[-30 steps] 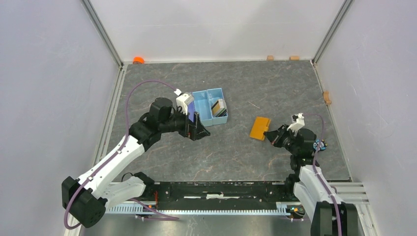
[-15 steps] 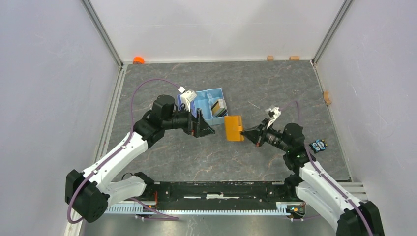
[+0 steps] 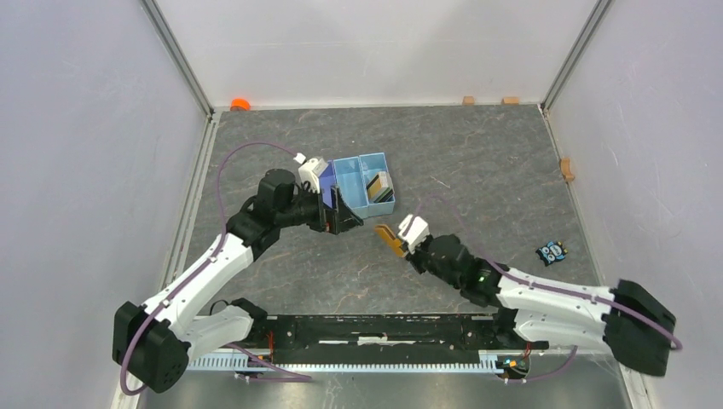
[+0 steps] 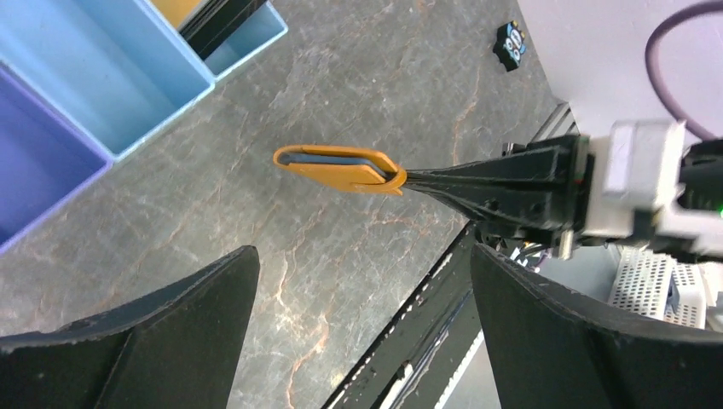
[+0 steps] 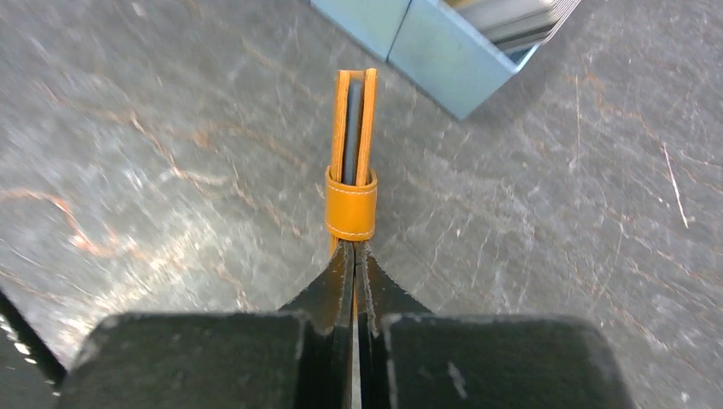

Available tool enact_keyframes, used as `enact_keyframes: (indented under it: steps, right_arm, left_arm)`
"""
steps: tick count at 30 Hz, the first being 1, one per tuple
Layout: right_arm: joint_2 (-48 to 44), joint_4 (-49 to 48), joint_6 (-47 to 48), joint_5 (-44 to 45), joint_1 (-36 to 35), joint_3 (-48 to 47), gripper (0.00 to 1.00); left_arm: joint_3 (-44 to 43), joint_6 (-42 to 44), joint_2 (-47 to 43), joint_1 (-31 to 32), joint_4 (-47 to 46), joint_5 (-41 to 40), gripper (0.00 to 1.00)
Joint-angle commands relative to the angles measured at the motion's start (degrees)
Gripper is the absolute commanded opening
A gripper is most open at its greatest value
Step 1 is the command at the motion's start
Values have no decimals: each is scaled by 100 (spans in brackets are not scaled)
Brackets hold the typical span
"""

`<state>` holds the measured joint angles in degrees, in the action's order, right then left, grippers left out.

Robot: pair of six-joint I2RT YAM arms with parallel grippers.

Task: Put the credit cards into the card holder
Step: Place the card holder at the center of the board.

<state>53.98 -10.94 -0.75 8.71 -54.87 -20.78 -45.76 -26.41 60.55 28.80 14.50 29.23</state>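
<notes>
My right gripper (image 3: pixel 399 244) is shut on the orange-tan card holder (image 3: pixel 389 236) and holds it on edge, closed, above the table near the tray. The holder also shows in the right wrist view (image 5: pixel 353 145) with its clasp tab just ahead of my shut gripper (image 5: pixel 354 249), and in the left wrist view (image 4: pixel 339 168). The credit cards (image 3: pixel 380 185) stand in the right compartment of the blue tray (image 3: pixel 355 176). My left gripper (image 3: pixel 351 219) is open and empty just left of the holder, next to the tray; in its own view it (image 4: pixel 362 273) spans bare table.
A small black-and-blue gadget (image 3: pixel 552 251) lies at the right of the table. An orange object (image 3: pixel 240 104) sits at the back left corner. The blue tray's corner shows in the right wrist view (image 5: pixel 443 43) just beyond the holder.
My right arm has carried the card holder leftwards from the table's right side to the tray, turning it on edge. My left gripper has shifted only slightly by the tray.
</notes>
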Motion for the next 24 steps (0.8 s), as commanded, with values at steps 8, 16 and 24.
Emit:
enact_keyframes:
  steps: [8, 16, 24]
  right_arm:
    - [1021, 304, -764, 1931, -1968, -350, 36]
    - [15, 593, -2927, 1883, -2201, 122, 54]
    - [-256, -400, -4356, 538, -1193, 705, 52]
  left_arm:
    - [1042, -833, -1009, 132, -264, -482, 100]
    - [1416, -1086, -1010, 215, -218, -727, 100]
    - [2107, -1499, -676, 801, -1211, -1433, 87]
